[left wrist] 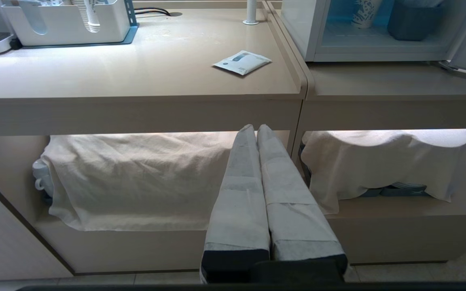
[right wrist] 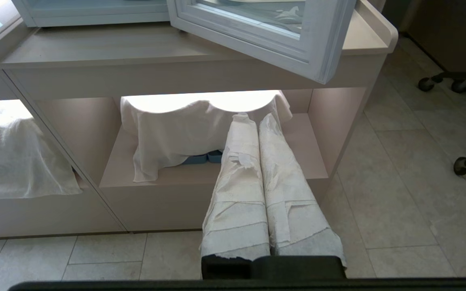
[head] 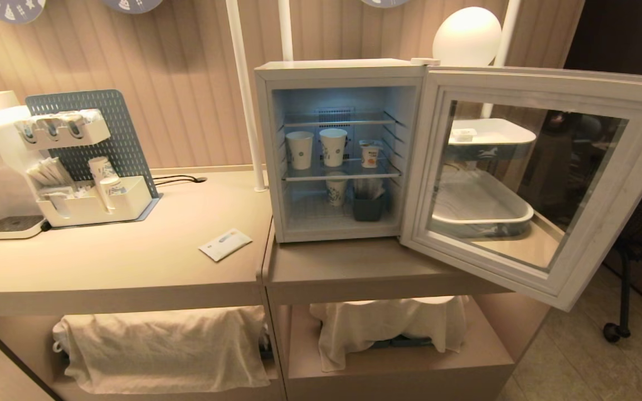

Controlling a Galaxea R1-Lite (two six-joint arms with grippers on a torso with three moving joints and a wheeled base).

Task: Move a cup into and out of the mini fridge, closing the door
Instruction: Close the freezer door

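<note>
Head view centre: the small white foil-lidded plastic cup sits on the white box-shaped mini fridge's middle wire shelf, right of two taller paper cups. Its glass-windowed door hangs wide at right. Left gripper and right gripper hang low, fingers pressed together, empty. A careless reach could topple the neighbours or bump the door.

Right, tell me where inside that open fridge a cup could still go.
Free: the top wire shelf and the bottom floor's left half, beside the patterned paper cup. Crowded: the middle shelf, with two paper cups and the small white foil-lidded cup.
</note>
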